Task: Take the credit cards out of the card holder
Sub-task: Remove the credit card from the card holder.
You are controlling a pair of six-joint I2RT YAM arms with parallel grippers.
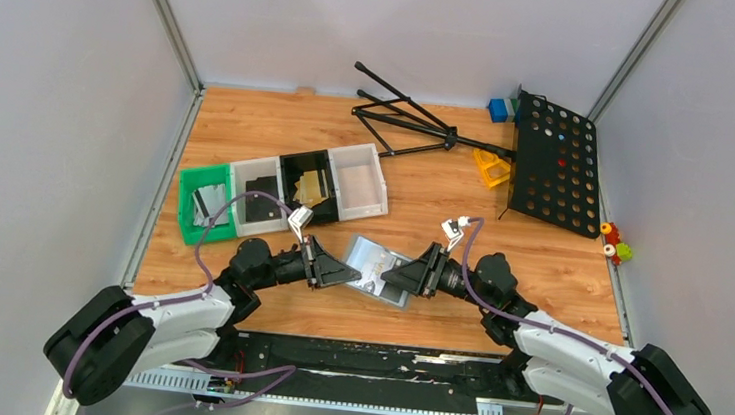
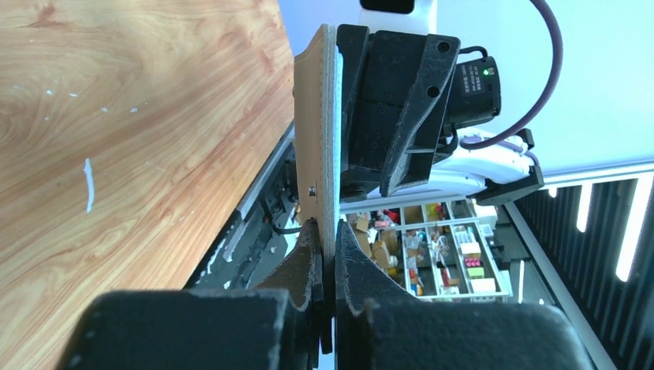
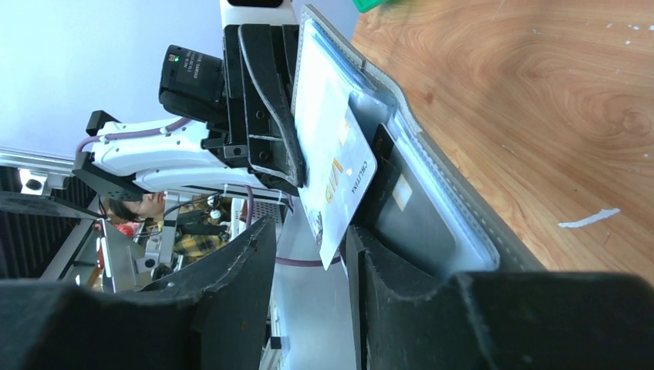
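While the left pincer (image 2: 328, 239) clamps one edge of the card holder (image 1: 375, 266) above the surface (image 1: 539, 263), the right pincer (image 3: 308, 231) stands parted around a white credit card (image 3: 335, 154) sticking out of it.

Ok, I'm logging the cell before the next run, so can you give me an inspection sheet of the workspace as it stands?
Surface: wooden table, some pale scuffs.
Job's things: card holder held between both grippers; pale card sticking out of it; cards lie in three of the trays.
Clutter: folding stand, perforated panel, yellow piece, blue block.
Grippers: left gripper jaws shut on the holder's edge; right gripper jaws open around the pale card.
Cables: purple cables loop over both arms, no snag seen.
Surroundings: grey walls; small toys off the table's right edge.
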